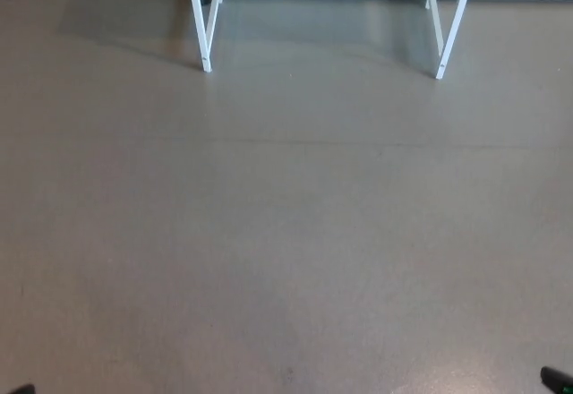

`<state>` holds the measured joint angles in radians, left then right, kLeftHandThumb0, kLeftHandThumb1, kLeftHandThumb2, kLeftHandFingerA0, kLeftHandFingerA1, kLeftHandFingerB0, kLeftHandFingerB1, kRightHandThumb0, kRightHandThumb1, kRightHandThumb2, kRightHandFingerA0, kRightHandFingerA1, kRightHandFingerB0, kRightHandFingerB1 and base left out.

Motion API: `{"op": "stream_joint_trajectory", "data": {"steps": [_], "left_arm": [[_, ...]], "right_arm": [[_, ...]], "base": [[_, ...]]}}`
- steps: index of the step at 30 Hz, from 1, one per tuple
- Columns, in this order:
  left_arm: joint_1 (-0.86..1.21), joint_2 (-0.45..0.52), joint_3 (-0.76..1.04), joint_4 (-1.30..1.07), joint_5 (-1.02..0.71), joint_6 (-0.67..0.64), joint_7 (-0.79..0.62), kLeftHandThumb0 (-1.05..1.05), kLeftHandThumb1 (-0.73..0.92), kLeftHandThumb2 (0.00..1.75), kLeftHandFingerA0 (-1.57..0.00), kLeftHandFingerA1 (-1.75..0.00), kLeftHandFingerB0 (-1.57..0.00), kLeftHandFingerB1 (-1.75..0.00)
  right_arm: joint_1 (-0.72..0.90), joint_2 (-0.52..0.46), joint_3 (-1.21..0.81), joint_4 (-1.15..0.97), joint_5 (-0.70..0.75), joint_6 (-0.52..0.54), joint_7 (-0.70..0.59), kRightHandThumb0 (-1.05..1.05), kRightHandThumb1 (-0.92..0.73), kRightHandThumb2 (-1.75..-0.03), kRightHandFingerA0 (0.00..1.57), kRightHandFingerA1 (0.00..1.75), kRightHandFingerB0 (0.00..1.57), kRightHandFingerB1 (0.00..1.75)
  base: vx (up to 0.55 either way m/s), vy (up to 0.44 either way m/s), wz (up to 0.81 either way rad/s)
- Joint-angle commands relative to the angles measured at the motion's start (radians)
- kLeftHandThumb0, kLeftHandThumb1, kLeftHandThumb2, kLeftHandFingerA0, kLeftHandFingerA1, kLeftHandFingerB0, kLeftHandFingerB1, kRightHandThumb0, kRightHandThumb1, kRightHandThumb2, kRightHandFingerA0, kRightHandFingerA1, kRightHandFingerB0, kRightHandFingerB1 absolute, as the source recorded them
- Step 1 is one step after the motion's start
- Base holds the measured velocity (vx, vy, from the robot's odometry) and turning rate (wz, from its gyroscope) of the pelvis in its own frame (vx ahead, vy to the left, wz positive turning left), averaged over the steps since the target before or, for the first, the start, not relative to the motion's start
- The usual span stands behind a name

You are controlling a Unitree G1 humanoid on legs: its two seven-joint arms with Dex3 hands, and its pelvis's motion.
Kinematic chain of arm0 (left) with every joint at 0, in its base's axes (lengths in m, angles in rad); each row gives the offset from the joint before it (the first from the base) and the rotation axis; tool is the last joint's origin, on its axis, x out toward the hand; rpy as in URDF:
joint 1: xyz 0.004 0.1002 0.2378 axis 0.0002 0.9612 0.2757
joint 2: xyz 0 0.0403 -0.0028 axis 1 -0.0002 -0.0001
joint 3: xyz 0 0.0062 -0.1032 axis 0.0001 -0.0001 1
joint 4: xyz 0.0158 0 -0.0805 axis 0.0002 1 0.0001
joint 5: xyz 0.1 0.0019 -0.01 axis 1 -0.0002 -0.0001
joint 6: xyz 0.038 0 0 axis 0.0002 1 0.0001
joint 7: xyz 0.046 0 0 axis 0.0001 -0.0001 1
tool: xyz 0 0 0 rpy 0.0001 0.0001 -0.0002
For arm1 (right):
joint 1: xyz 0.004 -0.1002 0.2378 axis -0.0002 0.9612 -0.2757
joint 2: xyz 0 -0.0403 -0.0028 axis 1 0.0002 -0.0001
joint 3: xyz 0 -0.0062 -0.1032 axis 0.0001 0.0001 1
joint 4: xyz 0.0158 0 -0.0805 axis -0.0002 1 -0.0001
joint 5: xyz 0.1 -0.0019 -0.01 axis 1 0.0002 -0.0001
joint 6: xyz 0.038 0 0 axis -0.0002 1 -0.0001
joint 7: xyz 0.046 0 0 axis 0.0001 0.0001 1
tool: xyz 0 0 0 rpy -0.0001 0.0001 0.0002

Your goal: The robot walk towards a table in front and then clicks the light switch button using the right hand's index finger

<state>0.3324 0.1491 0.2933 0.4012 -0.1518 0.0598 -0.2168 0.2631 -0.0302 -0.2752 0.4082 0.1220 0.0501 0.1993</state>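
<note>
**Table legs at the far edge, switch out of sight**

Only the white legs of the table [205, 27] show, cut off by the top edge; its top is hidden and no switch can be made out. Both pairs of legs lean slightly. Grey floor [286, 233] spreads between. Dark slivers sit at both bottom corners, too small to identify, so the state of either hand cannot be told.
</note>
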Motion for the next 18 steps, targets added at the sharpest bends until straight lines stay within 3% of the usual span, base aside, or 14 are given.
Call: {"op": "stream_joint_trajectory", "data": {"steps": [1,8,11,13,14,17,18], "left_arm": [[0.049,-0.005,0.042,-0.065,-0.116,0.046,-0.086,-0.32,0.84,0.67,-0.28,-0.42,-0.09,-0.24],[0.093,-0.023,0.052,-0.111,-0.135,0.079,-0.075,-0.33,0.78,0.63,-0.32,-0.43,-0.11,-0.30],[0.103,-0.038,0.059,-0.128,-0.142,0.097,-0.055,-0.32,0.73,0.61,-0.27,-0.42,-0.11,-0.31],[0.100,-0.033,0.058,-0.112,-0.140,0.095,-0.067,-0.39,0.65,0.72,-0.16,-0.43,-0.09,-0.34],[0.101,-0.033,0.060,-0.110,-0.140,0.095,-0.065,-0.33,0.73,0.62,-0.26,-0.41,-0.10,-0.30],[0.106,-0.034,0.059,-0.114,-0.139,0.101,-0.060,-0.32,0.74,0.62,-0.28,-0.42,-0.11,-0.30],[0.108,-0.034,0.058,-0.117,-0.139,0.100,-0.060,-0.37,0.66,0.71,-0.23,-0.45,-0.10,-0.37]], "right_arm": [[0.034,0.020,-0.053,-0.055,0.151,0.056,0.080,-0.12,-0.42,-0.90,0.28,0.60,0.14,0.52],[0.068,0.015,-0.038,-0.065,0.136,0.046,0.079,-0.13,-0.42,-0.89,0.29,0.60,0.14,0.52],[0.072,0.014,-0.040,-0.058,0.148,0.047,0.090,-0.12,-0.42,-0.89,0.28,0.60,0.14,0.52],[0.073,0.001,-0.025,-0.038,0.125,0.014,0.095,-0.14,-0.43,-0.90,0.26,0.59,0.15,0.52],[0.073,0.002,-0.027,-0.032,0.133,0.012,0.103,-0.13,-0.43,-0.91,0.28,0.60,0.16,0.53],[0.078,0.001,-0.024,-0.037,0.138,0.018,0.106,-0.13,-0.43,-0.90,0.27,0.60,0.15,0.52],[0.081,-0.002,-0.018,-0.039,0.131,0.013,0.105,-0.15,-0.43,-0.90,0.26,0.59,0.13,0.52]], "base": [[0.00,0.000,0.00],[0.00,0.000,0.00],[0.00,0.000,0.00],[0.00,0.000,0.00],[0.00,0.000,0.00],[0.00,0.000,0.00],[0.00,0.000,0.00]]}}
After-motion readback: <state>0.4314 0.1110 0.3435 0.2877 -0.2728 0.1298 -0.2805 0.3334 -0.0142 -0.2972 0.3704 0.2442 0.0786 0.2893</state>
